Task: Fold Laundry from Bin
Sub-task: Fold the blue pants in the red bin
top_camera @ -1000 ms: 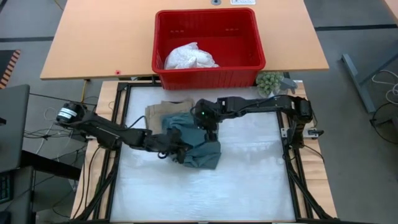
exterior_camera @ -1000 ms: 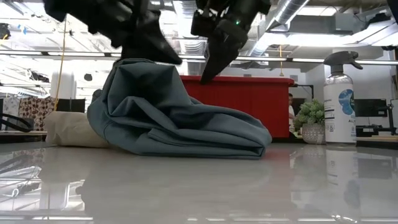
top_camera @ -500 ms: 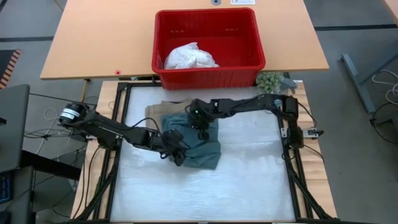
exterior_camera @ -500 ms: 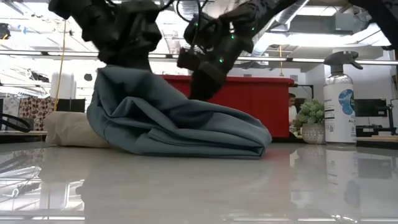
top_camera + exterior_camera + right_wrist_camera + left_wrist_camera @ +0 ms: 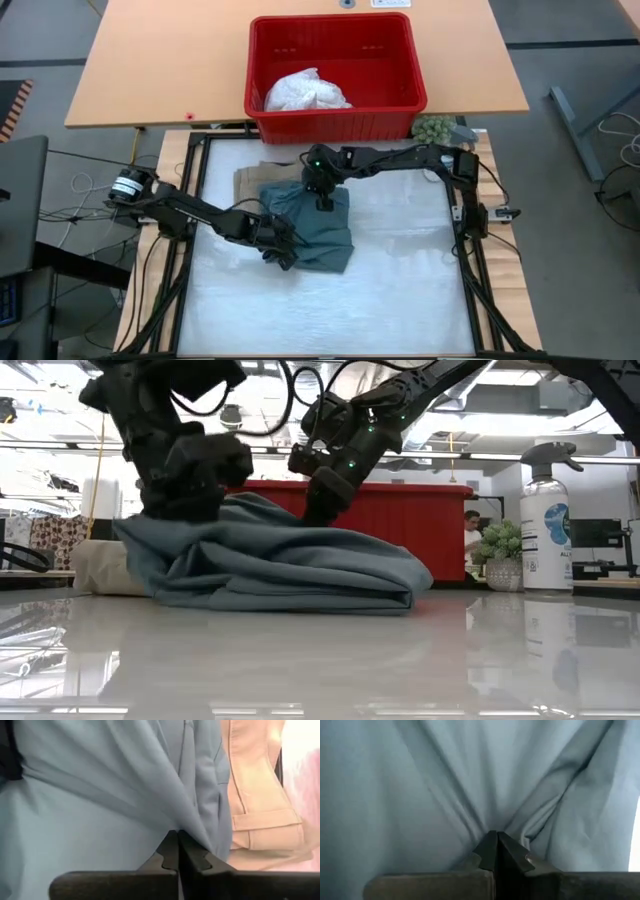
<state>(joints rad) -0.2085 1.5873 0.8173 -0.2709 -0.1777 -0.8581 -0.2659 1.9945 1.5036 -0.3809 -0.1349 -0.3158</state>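
Lab: exposed ceiling ducts (image 5: 470,380) (robot rig).

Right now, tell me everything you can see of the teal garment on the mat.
The teal garment is soft, matte blue-green cloth, bunched into a low, creased heap on the white mat. Its back-left edge overlaps the beige garment. The left claw is shut on a gathered pinch at its front-left; the right claw is shut on a fold at its back edge. No sleeves or collar can be made out.

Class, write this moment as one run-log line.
left claw: shut on dark teal cloth garment | right claw: shut on it | white cloth: in red plastic bin
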